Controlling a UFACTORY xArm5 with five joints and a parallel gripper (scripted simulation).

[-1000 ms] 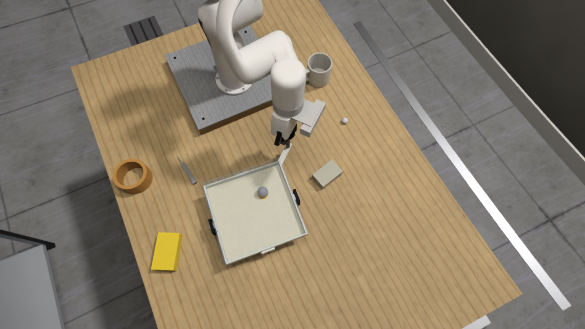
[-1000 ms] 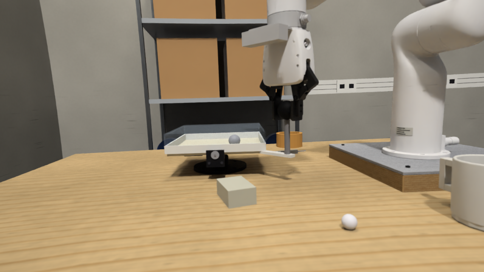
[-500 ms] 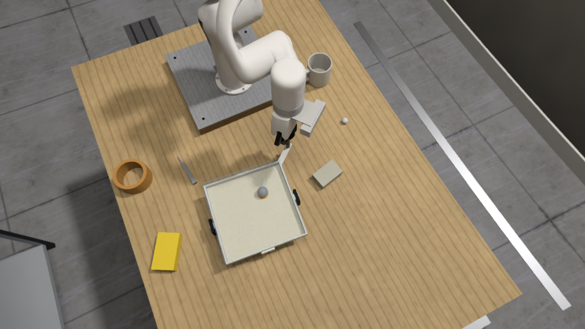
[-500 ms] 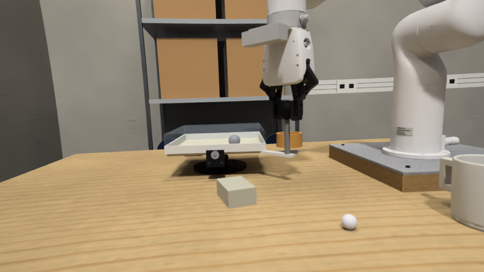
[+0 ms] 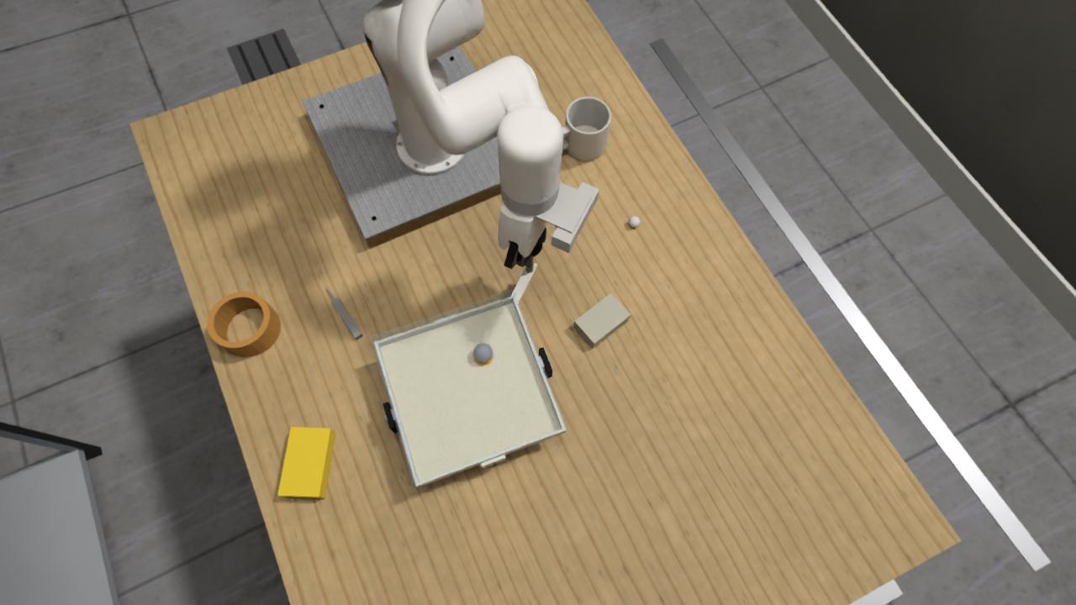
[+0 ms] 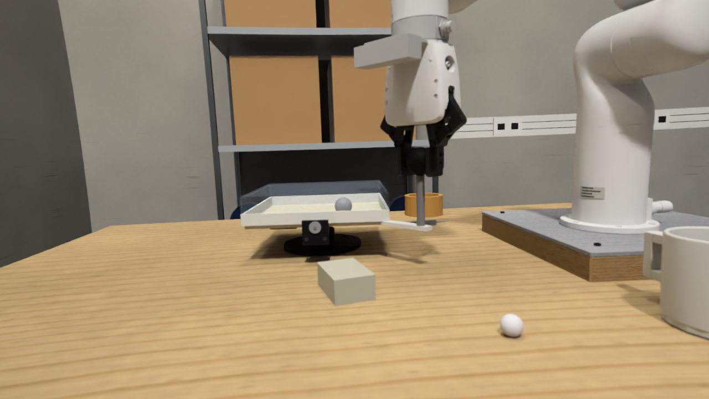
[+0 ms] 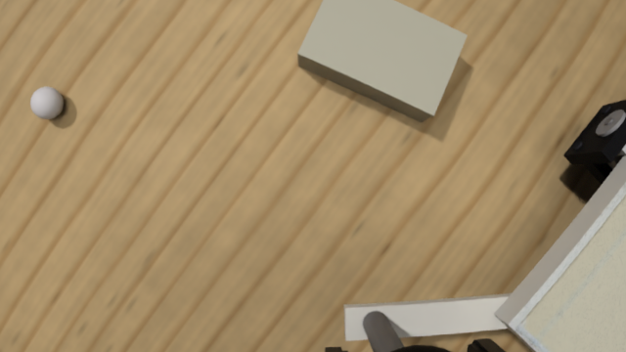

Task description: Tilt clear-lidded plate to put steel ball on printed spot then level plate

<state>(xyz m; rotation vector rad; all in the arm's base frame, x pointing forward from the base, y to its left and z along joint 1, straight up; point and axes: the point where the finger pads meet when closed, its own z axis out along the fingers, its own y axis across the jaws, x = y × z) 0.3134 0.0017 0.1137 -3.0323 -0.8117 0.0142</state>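
The square white plate (image 5: 467, 394) with a clear lid sits on a black pivot stand (image 6: 321, 243) and looks level in the side view (image 6: 314, 210). The steel ball (image 5: 482, 351) rests over an orange printed spot (image 5: 486, 361) near the plate's far right part; it also shows in the side view (image 6: 343, 204). A white arm (image 5: 524, 283) juts from the plate's corner and carries an upright grey handle post (image 6: 420, 198). My gripper (image 6: 421, 161) is shut on the top of this post. The wrist view shows the arm (image 7: 425, 318) and post (image 7: 381, 330).
A beige block (image 5: 602, 318) lies right of the plate, a small white ball (image 5: 634, 221) farther back. A grey mug (image 5: 588, 128), an orange ring (image 5: 240, 323), a yellow block (image 5: 305, 461) and a thin grey bar (image 5: 344, 313) lie around.
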